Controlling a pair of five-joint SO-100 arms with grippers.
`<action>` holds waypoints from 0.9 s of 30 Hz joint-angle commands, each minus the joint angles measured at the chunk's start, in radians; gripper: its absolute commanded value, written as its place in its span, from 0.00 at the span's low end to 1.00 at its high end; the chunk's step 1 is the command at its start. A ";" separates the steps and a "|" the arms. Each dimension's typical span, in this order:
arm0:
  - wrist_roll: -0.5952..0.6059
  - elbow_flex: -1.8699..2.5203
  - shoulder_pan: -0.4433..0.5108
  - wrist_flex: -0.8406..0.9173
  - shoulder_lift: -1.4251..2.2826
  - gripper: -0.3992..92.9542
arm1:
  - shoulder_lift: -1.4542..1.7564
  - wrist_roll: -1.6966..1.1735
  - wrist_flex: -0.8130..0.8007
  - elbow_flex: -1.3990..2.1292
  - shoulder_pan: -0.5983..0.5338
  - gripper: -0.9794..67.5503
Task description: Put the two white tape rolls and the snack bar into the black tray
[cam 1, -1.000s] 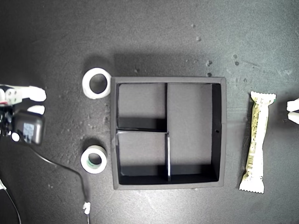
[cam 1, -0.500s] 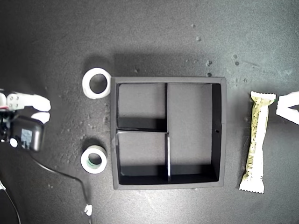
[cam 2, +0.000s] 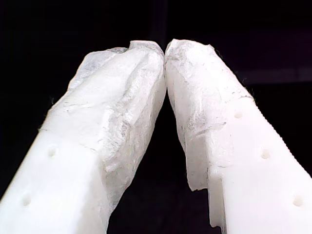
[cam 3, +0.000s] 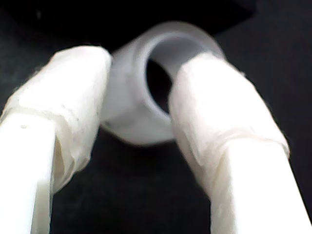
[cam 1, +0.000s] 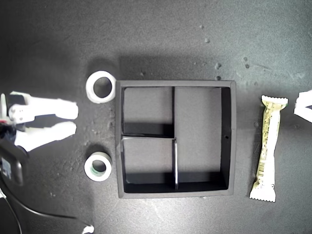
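While the bar (cam 1: pixel 266 147) lay top-to-bottom in the exterior view, my second end effector (cam 1: pixel 74 119) gaped apart, my first end effector (cam 2: pixel 165 48) pressed together.

exterior: overhead, straight down | wrist views: close along end effectors

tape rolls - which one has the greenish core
The smaller tape roll, by the black tray's lower corner at the exterior view's left. The wider tape roll above it is all white with a larger hole.
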 commanded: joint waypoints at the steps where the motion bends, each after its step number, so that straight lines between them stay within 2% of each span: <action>1: 0.084 -0.149 -0.040 -0.002 -0.114 0.14 | -0.006 -0.087 0.066 -0.123 -0.005 0.01; 6: 0.190 -0.385 -0.055 -0.094 -0.603 0.19 | -0.083 -0.318 0.400 -0.460 -0.064 0.01; 8: 0.244 -0.469 -0.055 -0.123 -0.752 0.20 | -0.199 -0.402 0.466 -0.580 -0.126 0.02; 10: 0.278 -0.569 -0.048 -0.124 -0.907 0.20 | -0.357 -0.457 0.529 -0.703 -0.192 0.07; 18: 0.253 -0.919 -0.052 0.014 -1.434 0.20 | -0.865 -0.561 0.658 -0.976 -0.385 0.14; 22: 0.224 -0.974 -0.057 0.055 -1.519 0.20 | -0.916 -0.557 0.678 -0.992 -0.442 0.16; 27: 0.193 -0.979 -0.055 0.072 -1.546 0.20 | -0.916 -0.534 0.673 -0.965 -0.451 0.19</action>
